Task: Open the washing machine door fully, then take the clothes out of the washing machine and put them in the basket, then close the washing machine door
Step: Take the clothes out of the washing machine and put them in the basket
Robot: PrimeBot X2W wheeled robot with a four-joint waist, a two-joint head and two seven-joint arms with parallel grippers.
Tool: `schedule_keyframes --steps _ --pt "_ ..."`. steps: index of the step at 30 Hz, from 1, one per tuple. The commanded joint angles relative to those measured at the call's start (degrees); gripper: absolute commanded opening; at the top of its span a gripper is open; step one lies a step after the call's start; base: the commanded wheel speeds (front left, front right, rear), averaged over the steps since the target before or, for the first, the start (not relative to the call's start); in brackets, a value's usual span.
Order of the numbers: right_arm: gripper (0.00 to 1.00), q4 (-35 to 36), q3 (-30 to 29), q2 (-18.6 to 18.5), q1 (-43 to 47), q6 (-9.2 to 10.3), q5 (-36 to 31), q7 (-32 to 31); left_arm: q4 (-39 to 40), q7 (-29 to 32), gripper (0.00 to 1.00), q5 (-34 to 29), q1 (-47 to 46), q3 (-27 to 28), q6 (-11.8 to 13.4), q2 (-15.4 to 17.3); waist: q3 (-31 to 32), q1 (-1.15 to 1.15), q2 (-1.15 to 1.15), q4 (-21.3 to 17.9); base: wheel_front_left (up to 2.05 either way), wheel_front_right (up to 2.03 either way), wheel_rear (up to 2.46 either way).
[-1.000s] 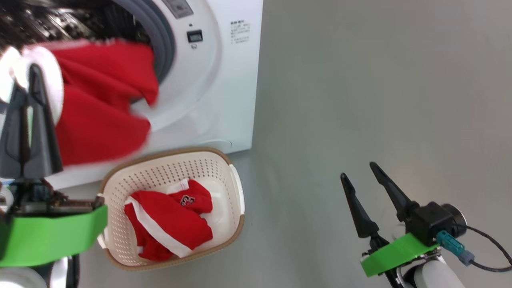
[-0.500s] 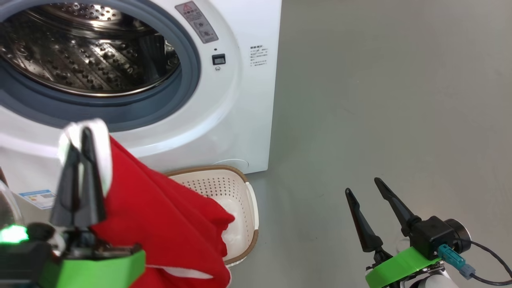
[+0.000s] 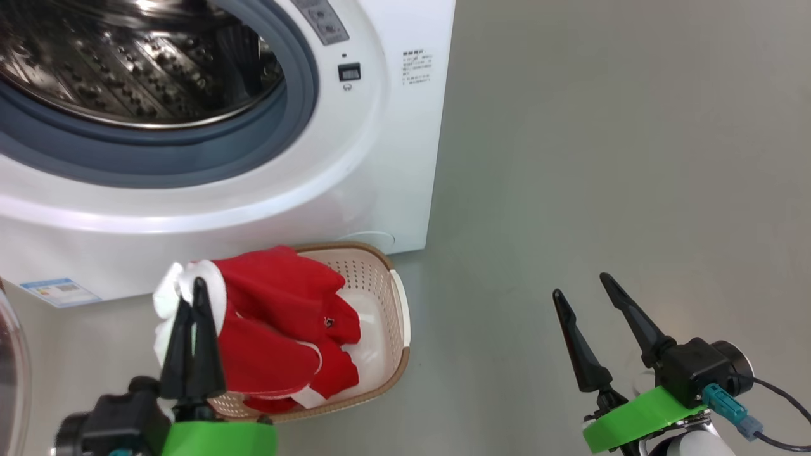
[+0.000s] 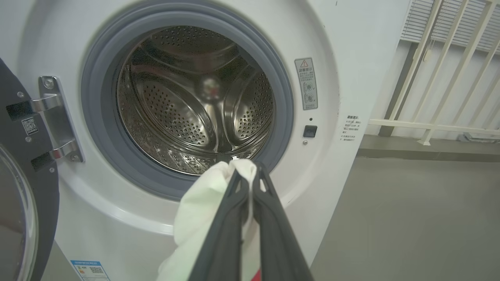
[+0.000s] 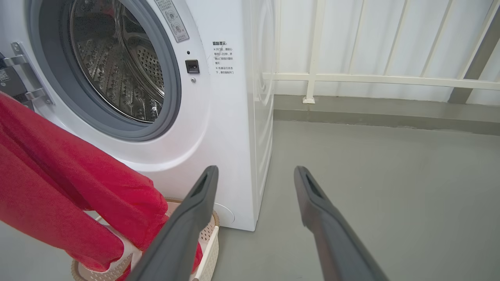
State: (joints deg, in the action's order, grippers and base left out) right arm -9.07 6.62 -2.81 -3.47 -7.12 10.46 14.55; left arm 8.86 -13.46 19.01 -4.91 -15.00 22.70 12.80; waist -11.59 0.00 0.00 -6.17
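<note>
While my left claw hangs over the near left end of the small cream-white perforated plastic basket with its brown woven-look rim, its two long dark fingers are clenched on the white edge of a soft bright red garment. The red garment drapes down from that grip into the basket, onto more red cloth with white stripes and a small dark emblem; I cannot tell where one piece ends and the next begins. The basket sits on the smooth grey floor, touching the front of the big white boxy washing machine. The perforated steel drum stands open inside its grey rubber ring. The round door with its glossy black rim is swung wide on its metal hinge at the left. My right claw hovers well apart from the basket, over the floor, its fingers spread wide and holding nothing.
</note>
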Motion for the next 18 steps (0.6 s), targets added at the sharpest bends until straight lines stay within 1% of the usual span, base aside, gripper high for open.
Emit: schedule_keyframes --steps 1,5,9,12,14,15,18 --pt "1.0 1.74 1.26 -0.08 -1.39 -0.36 -0.21 -0.01 -0.69 -0.9 0.0 0.53 -2.72 1.88 -1.22 -0.35 -1.6 0.0 0.0 -0.31 0.0 0.0 0.0" --pt "1.0 2.29 0.99 -0.12 -2.63 -0.36 0.12 0.03 -7.79 -1.47 0.0 1.02 -5.78 2.31 -5.0 -2.85 -4.54 0.0 0.0 -0.86 0.0 0.0 0.0" --pt "1.0 2.87 0.86 -0.16 -4.02 -0.36 0.52 0.12 -13.85 -1.51 0.0 -1.03 -9.1 4.26 -9.31 -5.87 -8.24 0.0 0.0 -1.72 0.0 0.0 0.0" --pt "1.0 3.16 0.77 -0.29 -5.13 -0.36 0.83 0.2 -18.01 -1.52 0.0 -2.57 -11.27 6.16 -12.48 -7.56 -11.03 0.0 0.0 -2.51 0.0 0.0 0.0" --pt "1.0 3.3 0.65 -0.39 -5.85 -0.36 1.09 0.26 -20.29 -1.52 0.0 -3.67 -12.61 7.5 -13.94 -8.37 -12.81 0.0 0.0 -2.97 0.0 0.0 0.0" --pt "1.0 3.3 0.65 -0.39 -5.85 -0.36 1.09 0.26 -20.29 -1.52 0.0 -3.67 -12.61 7.5 -13.94 -8.37 -12.81 0.0 0.0 -2.97 0.0 0.0 0.0" --pt "1.0 3.44 0.61 -0.41 -6.99 -0.36 1.54 0.34 -23.34 -1.52 0.0 -4.71 -14.28 9.41 -15.79 -9.19 -15.15 0.0 0.0 -3.74 0.0 0.0 0.0"
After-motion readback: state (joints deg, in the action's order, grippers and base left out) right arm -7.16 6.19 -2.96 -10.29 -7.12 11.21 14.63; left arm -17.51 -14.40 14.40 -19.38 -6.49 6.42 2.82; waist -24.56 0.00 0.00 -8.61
